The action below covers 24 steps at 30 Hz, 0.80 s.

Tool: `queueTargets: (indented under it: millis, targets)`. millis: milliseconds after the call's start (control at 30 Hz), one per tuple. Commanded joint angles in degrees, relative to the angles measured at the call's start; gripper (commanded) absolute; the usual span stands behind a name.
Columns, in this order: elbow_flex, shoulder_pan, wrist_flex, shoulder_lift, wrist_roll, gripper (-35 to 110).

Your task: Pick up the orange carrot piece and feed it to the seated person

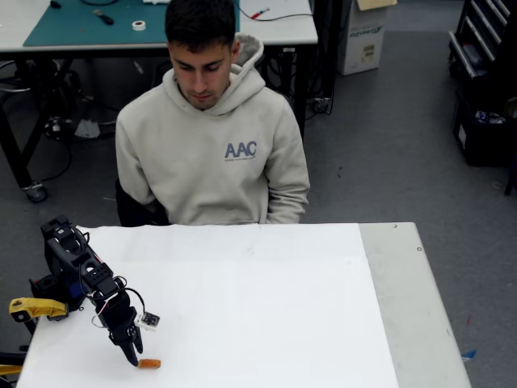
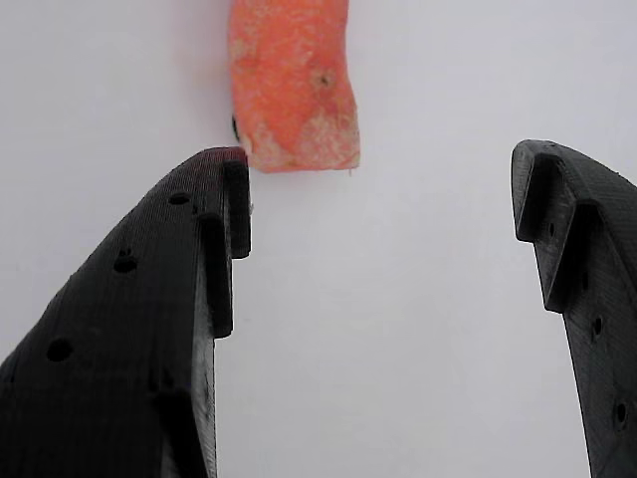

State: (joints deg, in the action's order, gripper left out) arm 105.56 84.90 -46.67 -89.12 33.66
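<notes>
Although the gripper [image 1: 132,353] has reached the orange carrot piece [image 1: 149,364] at the lower left of the fixed view, nothing is grasped yet: in the wrist view its jaws stand wide apart and empty, the carrot lying at top centre just beyond the left fingertip [image 2: 224,184]. Closing, lifting and carrying to the seated person [image 1: 212,137] all remain. The white table [image 1: 266,315] between them is bare; its near edge is out of view below the carrot.

small stubby orange carrot piece [image 2: 292,85]: orange, pale whitish patches | matte plastic claw [image 1: 132,353]: black | paper-covered tabletop [image 1: 266,307]: white, grey strip right of the carrot | seated person's hoodie [image 1: 212,153]: light beige, blue lettering | clamp [image 1: 36,308]: yellow
</notes>
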Motion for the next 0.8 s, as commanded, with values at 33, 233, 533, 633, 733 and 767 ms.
queueTargets:
  millis: [33, 233, 533, 633, 733, 767]
  targets:
    - [-3.78, 1.05, 0.53, 0.88, 0.44, 21]
    - [-3.87, 1.05, 0.53, 2.37, 0.44, 21]
    - [-9.84, -0.62, 0.44, 9.49, 0.44, 21]
    - [-9.84, -0.62, 0.44, 11.78, 0.44, 21]
    - [-9.49, -0.70, 0.44, 13.18, 0.44, 21]
    - [-9.58, -0.70, 0.44, 13.45, 0.44, 21]
